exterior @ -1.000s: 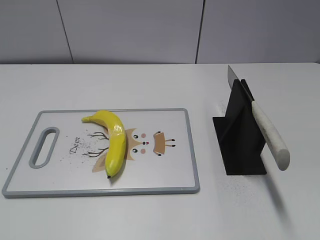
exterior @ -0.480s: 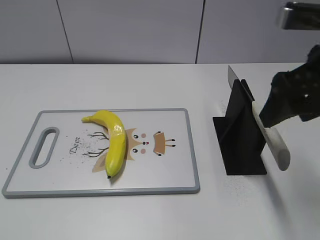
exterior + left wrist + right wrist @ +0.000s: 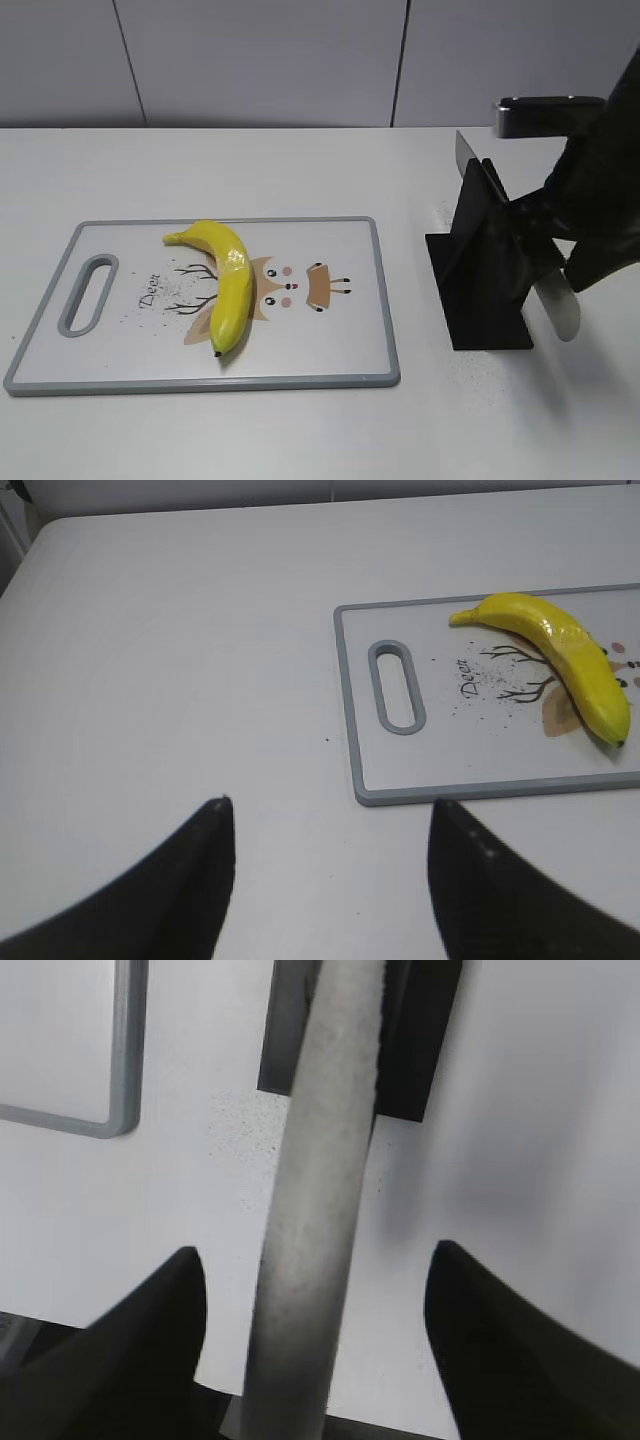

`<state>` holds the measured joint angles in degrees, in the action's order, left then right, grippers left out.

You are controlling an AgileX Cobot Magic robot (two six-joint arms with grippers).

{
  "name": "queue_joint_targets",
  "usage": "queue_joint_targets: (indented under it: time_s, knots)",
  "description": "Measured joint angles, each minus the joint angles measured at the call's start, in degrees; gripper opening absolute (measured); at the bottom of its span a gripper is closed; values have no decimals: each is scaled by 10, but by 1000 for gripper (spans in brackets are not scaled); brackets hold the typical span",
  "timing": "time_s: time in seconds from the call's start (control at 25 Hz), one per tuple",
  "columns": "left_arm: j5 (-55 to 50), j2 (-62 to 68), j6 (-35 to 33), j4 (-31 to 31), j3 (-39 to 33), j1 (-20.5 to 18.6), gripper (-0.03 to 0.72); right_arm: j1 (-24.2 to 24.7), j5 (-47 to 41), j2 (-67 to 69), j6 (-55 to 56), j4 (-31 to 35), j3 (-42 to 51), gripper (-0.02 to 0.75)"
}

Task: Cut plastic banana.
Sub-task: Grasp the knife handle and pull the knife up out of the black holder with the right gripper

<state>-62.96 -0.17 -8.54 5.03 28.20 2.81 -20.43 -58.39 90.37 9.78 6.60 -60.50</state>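
Right wrist view shows the right gripper (image 3: 315, 1335) spread wide around the knife handle (image 3: 315, 1190), not touching it; the exterior view hides this behind the arm. Left gripper (image 3: 330, 865) gapes empty near the table's (image 3: 180, 660) left edge. The banana (image 3: 226, 280) lies mid-board on the cutting board (image 3: 350, 360).

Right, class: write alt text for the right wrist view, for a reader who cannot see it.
The open right gripper straddles the pale, speckled knife handle, its dark fingers on either side but not closed on it. Behind, the knife rests in a black stand on the white table, with a cutting board's grey corner at upper left.
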Motion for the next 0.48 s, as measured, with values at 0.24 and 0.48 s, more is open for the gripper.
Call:
queue_joint_targets:
  time_s: [0.24,0.48]
  knots:
    - [0,0,0,0,0,0,591,0,5,43,8,21,0,363]
    - [0,0,0,0,0,0,591,1,3,44,30,21,0,170]
